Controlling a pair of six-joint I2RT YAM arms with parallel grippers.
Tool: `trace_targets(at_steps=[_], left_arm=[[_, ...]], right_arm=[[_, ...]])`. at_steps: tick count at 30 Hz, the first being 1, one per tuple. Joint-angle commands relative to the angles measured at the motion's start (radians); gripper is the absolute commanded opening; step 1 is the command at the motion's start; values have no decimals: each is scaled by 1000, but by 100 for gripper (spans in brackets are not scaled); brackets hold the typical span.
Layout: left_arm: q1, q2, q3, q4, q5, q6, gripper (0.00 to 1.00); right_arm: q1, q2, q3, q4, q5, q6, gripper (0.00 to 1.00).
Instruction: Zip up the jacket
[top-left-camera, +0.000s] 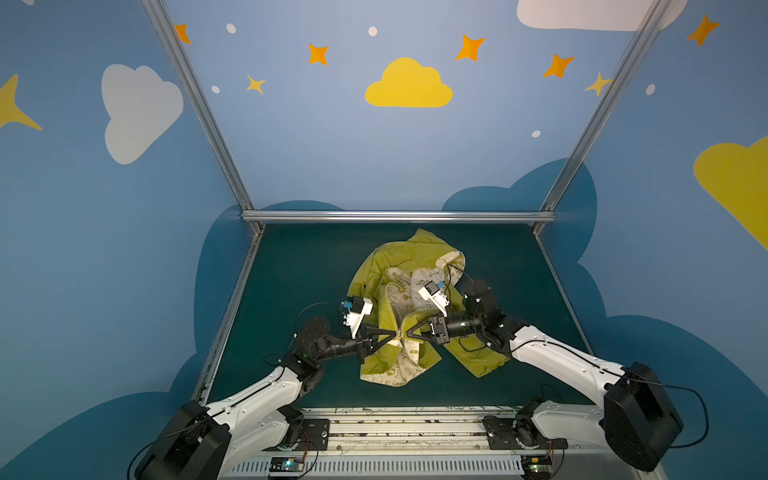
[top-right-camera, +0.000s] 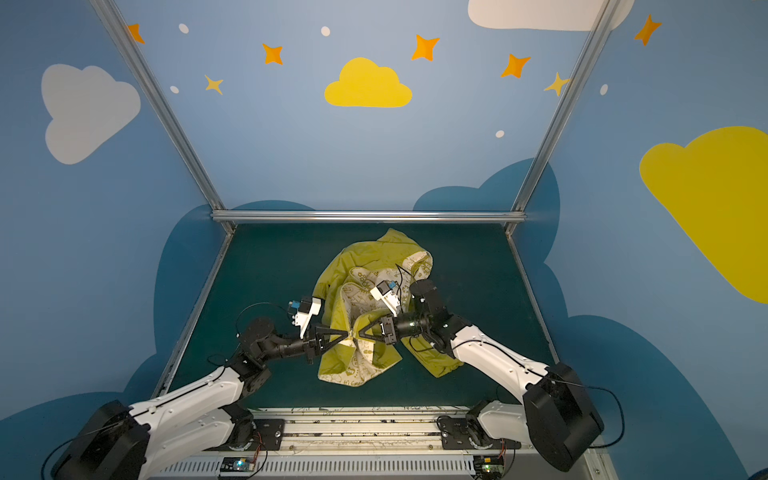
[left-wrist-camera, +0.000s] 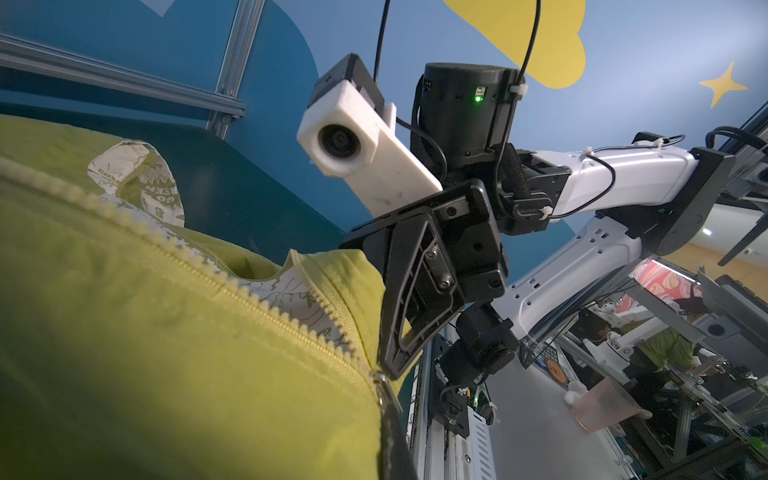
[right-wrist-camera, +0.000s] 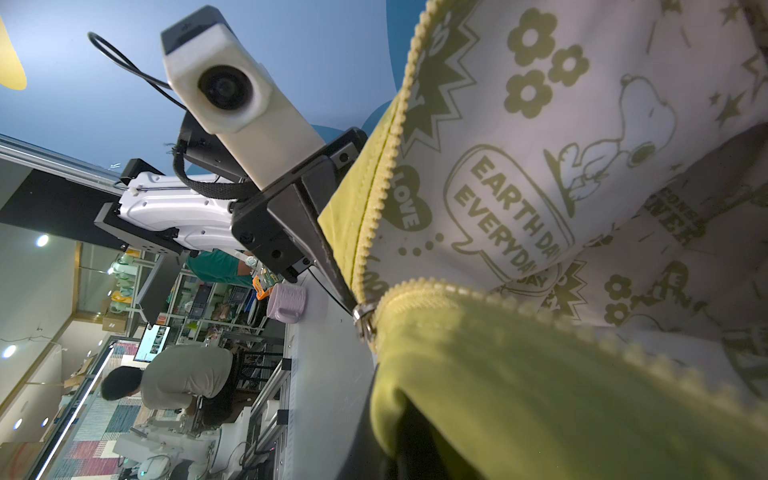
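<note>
Zipper slider (right-wrist-camera: 365, 321) on jacket (top-left-camera: 386, 257) shows clearly only in wrist views.

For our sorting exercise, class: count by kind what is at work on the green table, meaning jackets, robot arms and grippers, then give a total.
Jackets: 1, the jacket
Robot arms: 2, the left arm and the right arm
Grippers: 2, the left gripper and the right gripper, both shut on the jacket
Total: 5
</note>
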Motion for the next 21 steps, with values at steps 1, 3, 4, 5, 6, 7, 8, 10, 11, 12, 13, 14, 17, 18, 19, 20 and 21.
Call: trace_targets(at_steps=[1,3,4,5,6,7,8,10,11,12,13,14,17,18,19,20,21], left_arm=[[15,14,21,22,44,23,3],[24,22,23,21,55,21,3],[31,25,24,23,62,19,3],[33,29,25,26,67,16,3],[37,31,27,27,73,14,3],[38,34,30,26,78,13,3],[40,36,32,23,79,11,3],[41,41,38,20,85,9,3],[41,47,42,20,91,7,3],[42,53,44,20,97,6,3],[42,58,46,23,103,6,3],[41,61,49,21,110,5,3],[44,71,57,10,134,12,3],[46,74,63,-5,141,15,3],[51,77,68,-17,148,18,3],[55,82,72,-23,156,18,3],[62,87,72,-22,165,15,3]], right_arm=[[11,-15,27,-62,-43,-56,0],[11,-20,38,-113,-35,-97,0],[11,-26,38,-132,-29,-114,0],[11,-30,40,-141,-22,-125,0],[11,-33,39,-148,-17,-135,0],[14,-35,41,-152,-12,-146,0],[16,-38,39,-154,-9,-155,0],[27,-41,37,-157,15,-176,0],[34,-40,38,-156,23,-185,0],[41,-35,41,-162,29,-196,0],[46,-32,45,-171,34,-205,0],[49,-30,53,-188,50,-218,0],[61,-23,79,-265,79,-276,0],[61,-26,84,-284,80,-292,0],[62,-31,86,-291,78,-307,0],[63,-37,87,-300,77,-327,0],[66,-44,85,-305,78,-340,0]])
